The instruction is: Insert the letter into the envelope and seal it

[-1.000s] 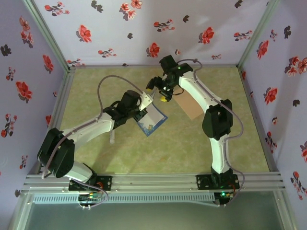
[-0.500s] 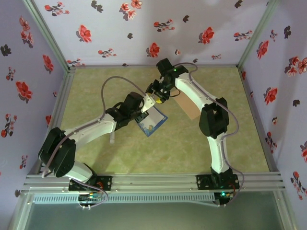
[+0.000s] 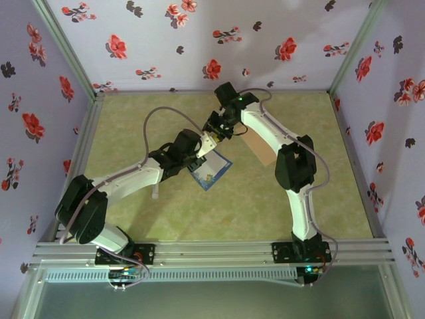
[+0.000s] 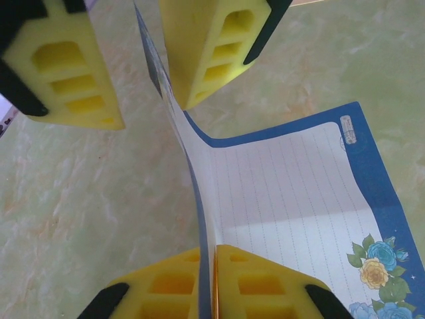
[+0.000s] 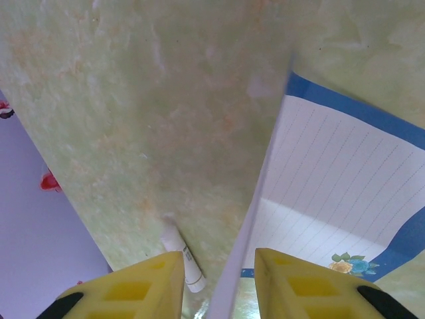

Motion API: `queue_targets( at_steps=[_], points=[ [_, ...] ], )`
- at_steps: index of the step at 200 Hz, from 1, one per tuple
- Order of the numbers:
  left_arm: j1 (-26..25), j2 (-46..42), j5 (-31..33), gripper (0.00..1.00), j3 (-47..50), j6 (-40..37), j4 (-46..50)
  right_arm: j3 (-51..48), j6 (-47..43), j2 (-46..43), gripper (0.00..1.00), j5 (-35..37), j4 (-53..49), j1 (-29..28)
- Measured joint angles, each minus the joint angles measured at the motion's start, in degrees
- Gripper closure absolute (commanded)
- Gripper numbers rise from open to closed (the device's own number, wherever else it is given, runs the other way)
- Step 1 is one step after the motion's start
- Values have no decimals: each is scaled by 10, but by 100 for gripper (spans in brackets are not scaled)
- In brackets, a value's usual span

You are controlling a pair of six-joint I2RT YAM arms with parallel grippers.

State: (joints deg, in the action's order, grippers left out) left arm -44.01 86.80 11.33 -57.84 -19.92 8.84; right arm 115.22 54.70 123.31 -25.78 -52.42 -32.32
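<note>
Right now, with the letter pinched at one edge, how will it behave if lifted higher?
Probably floppy: the letter curls sharply upward to the edge the left hand pinches. Likely light, since that one thin pinch holds its raised part. Lifted higher, it may sag or crease rather than stay flat.

Top view: even, diffuse light, moderately bright, no hard glare. Soft shadows lie under both arms on the table [image 3: 133, 219]. Picture slightly soft, fine detail smeared.

Left wrist view: bright. The letter [image 4: 292, 199] is sharp at 4 o'clock, its ruled lines legible. Grey shadow sits in the sheet's curl near centre. The left gripper's fingers [image 4: 265, 292] at 6 o'clock and the right gripper's fingers [image 4: 66, 73] at 11 o'clock are out of focus.

Right wrist view: pale, low contrast from 9 to 12 o'clock. The letter's near edge is a blurred streak from 1 to 6 o'clock, with grey shading on the sheet beside it.
</note>
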Motion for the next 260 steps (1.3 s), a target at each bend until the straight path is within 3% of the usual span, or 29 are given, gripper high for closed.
queue_targets(
  at_steps=[46,57,83,90,105,110,186,236,260],
  points=[
    [0,0,5,86,0,0,0,-10,0,0,91,0,8,0],
    [0,0,7,82,0,0,0,-11,1,0,97,0,9,0],
    [0,0,13,56,-1,1,0,-12,0,0,100,0,13,0],
    [0,0,16,44,-1,3,-1,-12,0,0,100,0,13,0],
    [-1,-1,23,7,-1,4,0,-14,-1,0,100,1,14,0],
    [-1,-2,24,1,-1,5,0,-15,-1,0,100,1,14,0],
    [9,-108,32,0,-1,54,54,-79,-9,-10,100,5,53,1],
    [137,-172,-27,0,16,174,71,-189,-26,-68,100,5,137,2],
    [162,-179,-56,0,27,229,68,-245,-31,-100,100,5,178,2]
  ],
)
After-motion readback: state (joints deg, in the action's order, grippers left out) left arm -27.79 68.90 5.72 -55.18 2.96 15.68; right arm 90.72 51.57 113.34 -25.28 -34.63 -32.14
